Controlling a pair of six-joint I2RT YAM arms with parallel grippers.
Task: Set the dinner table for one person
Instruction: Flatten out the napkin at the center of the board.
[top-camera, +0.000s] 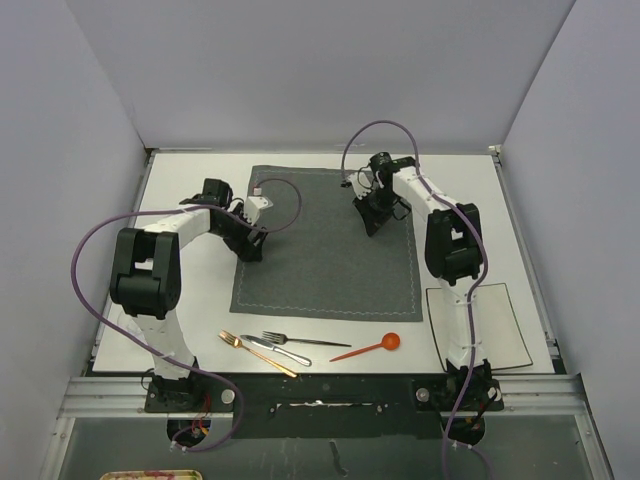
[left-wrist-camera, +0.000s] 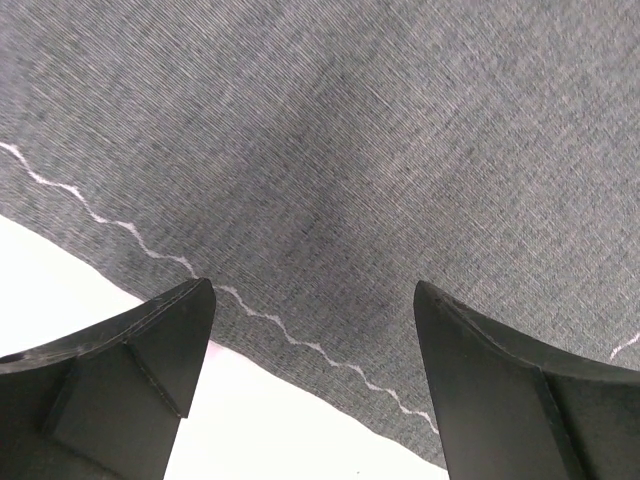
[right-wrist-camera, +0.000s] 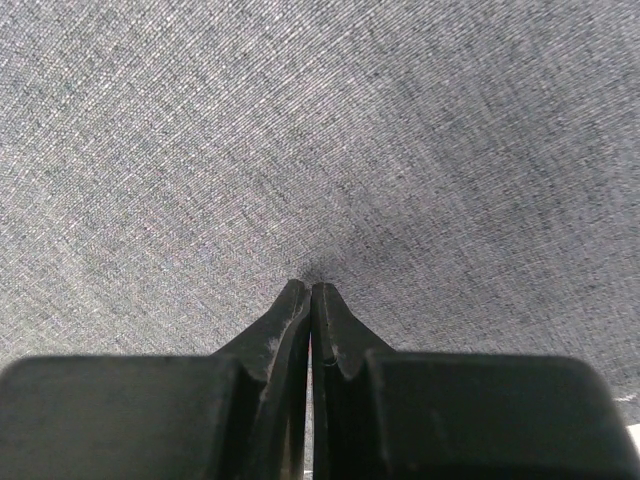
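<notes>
The dinner table (top-camera: 200, 300) is a large white top with a dark grey stitched placemat (top-camera: 325, 250) in its middle. My left gripper (top-camera: 250, 246) is low over the placemat's left edge. In the left wrist view it (left-wrist-camera: 312, 300) stands open, its fingers straddling the wavy-stitched border of the placemat (left-wrist-camera: 350, 150) with bare table (left-wrist-camera: 300, 420) below and nothing between them. My right gripper (top-camera: 372, 222) is on the placemat's upper right part. In the right wrist view it (right-wrist-camera: 310, 287) is shut, tips down against the cloth (right-wrist-camera: 300, 120).
A square off-white plate (top-camera: 500, 325) lies at the right front, beside the right arm. Along the front edge lie a gold utensil (top-camera: 258, 353), a silver fork (top-camera: 286, 348), a silver-handled knife (top-camera: 305, 342) and an orange spoon (top-camera: 370, 348). Grey walls enclose the table.
</notes>
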